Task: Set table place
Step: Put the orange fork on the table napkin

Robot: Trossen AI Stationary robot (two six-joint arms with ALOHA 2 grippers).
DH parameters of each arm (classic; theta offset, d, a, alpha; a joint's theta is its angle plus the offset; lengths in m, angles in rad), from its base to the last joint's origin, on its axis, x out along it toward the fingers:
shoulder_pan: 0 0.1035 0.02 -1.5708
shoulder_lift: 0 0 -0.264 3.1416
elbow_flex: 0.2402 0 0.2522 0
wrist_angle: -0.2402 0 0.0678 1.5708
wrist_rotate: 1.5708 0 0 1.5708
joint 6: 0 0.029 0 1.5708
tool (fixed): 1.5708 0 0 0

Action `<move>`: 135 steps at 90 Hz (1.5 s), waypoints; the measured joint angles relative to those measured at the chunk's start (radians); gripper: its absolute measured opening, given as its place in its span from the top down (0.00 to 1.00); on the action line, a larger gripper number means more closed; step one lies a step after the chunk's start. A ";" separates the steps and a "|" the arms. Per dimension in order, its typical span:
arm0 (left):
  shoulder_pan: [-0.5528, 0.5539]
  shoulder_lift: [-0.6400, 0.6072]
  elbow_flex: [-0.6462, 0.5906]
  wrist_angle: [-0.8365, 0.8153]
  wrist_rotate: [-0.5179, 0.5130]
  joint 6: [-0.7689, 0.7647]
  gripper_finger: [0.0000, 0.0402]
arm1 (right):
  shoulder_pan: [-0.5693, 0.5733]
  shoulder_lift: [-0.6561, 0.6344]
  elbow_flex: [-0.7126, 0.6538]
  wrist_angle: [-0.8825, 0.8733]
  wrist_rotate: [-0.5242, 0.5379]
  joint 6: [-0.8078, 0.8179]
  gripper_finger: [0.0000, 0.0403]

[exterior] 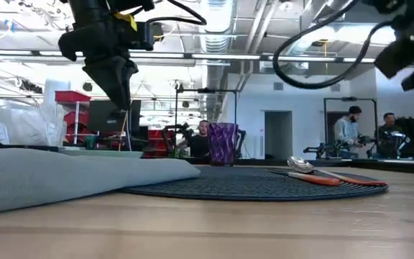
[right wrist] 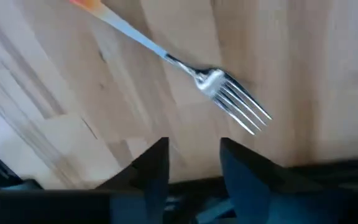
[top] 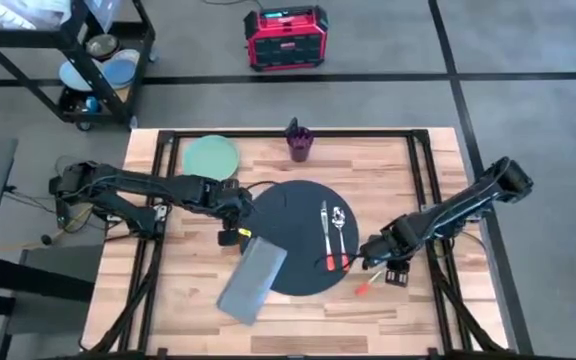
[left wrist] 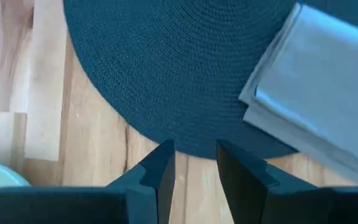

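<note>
Dark grey and woven, the mat [top: 298, 235] lies at the middle of the tabletop [top: 388, 165] as the base of the setting. A knife [top: 324, 232] and spoon [top: 340, 235] rest side by side on its right half, red handles toward the near edge, seemingly laid as finished cutlery. The napkin [top: 251, 280] lies askew, one corner lapping the mat's left rim and the rest on the wood, so it probably needs straightening. The fork [top: 365, 286] lies on bare wood just off the mat's right rim, apart from the other cutlery.

The right claw [top: 376, 252] hangs close above that fork, its fingers [right wrist: 151, 168] narrowly parted and empty, likely lining up to lift it. The left claw [top: 236, 212] hovers over the mat's left edge, near the napkin, fingers [left wrist: 160, 171] also narrowly apart, holding nothing.

Farther back, the green plate [top: 211, 156] and purple cup [top: 300, 141] sit off the mat, not yet brought in.
</note>
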 joint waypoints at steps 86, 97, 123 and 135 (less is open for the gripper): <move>-0.117 0.001 -0.098 0.061 0.007 -0.314 0.74 | 0.007 0.188 -0.088 0.337 0.008 -0.309 0.50; -0.121 0.001 -0.113 0.063 0.007 -0.336 0.74 | 0.019 0.197 -0.084 0.356 0.038 -0.296 0.50; -0.121 0.001 -0.113 0.069 -0.010 -0.353 0.74 | 0.031 0.208 -0.085 0.345 0.080 -0.195 0.74; -0.126 0.001 -0.113 0.061 -0.009 -0.402 0.74 | 0.046 0.209 -0.085 0.349 0.084 -0.107 0.88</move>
